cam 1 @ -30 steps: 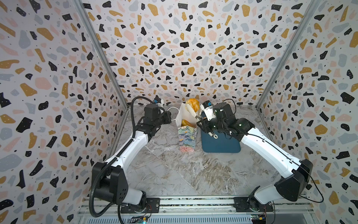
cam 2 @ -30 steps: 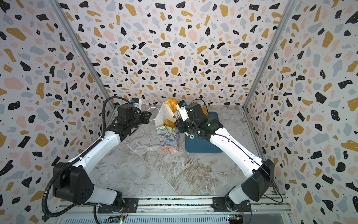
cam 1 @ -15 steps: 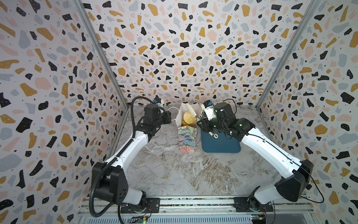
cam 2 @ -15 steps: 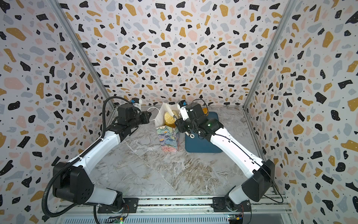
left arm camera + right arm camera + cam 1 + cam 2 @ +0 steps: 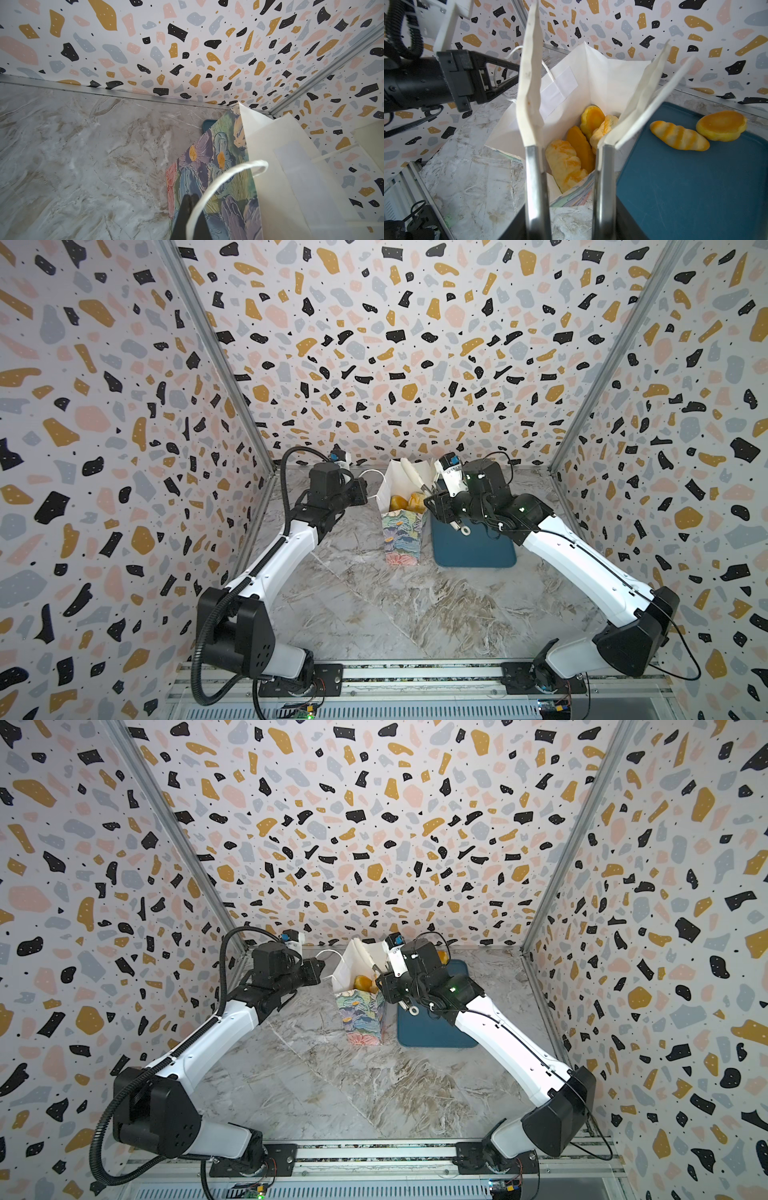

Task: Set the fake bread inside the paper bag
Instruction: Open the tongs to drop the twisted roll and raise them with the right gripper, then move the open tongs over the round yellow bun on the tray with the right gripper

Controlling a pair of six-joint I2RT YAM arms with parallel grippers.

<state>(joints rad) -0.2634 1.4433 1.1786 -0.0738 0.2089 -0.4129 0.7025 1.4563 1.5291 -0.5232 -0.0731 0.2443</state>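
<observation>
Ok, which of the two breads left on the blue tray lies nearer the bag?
The long striped loaf; the round bun sits beyond it, farther from the bag, both on the tray.

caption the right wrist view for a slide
Open right gripper over bread-filled paper bag; ridged loaf and bun on teal tray
</observation>
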